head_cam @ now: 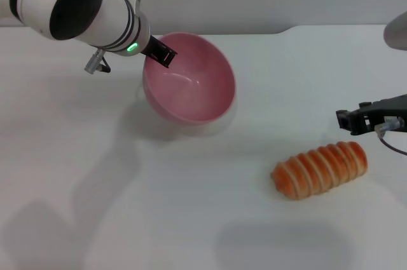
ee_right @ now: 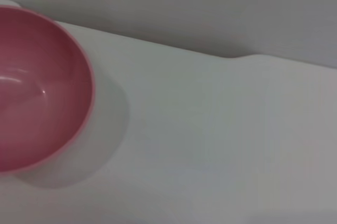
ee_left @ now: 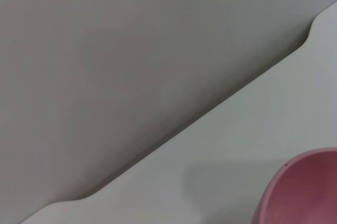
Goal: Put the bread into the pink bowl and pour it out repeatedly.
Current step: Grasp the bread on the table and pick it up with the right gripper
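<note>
Bread [head_cam: 320, 170] lies on the white desk [head_cam: 191, 219] in the head view, toward the robot's right and nearer the camera than the pink bowl [head_cam: 189, 79]. The loaf rests on its side, outside the bowl and well apart from it.

Head view, further: the bowl is tipped, its opening turned toward the camera and the robot's right, and nothing is inside it. The left tool [head_cam: 161, 52] is clamped on the bowl's far-left rim, one dark finger showing inside the rim. The left arm's white wrist housing, with a green light lit, covers the rest of that tool. The right tool [head_cam: 346, 121] reaches in from the right edge, just beyond the loaf's far end and not touching it; whether its fingers are open or closed cannot be told. A grey wall runs behind the desk.

Left wrist view: only an arc of the bowl's pink rim [ee_left: 300, 187] shows at one corner, with bare desk and wall beyond. Neither the loaf nor any fingers appear.

Right wrist view: the bowl's glossy inside [ee_right: 37, 87] is seen close up and confirmed empty, its shadow cast on the desk beside it. The loaf and this arm's own fingers are out of frame.
</note>
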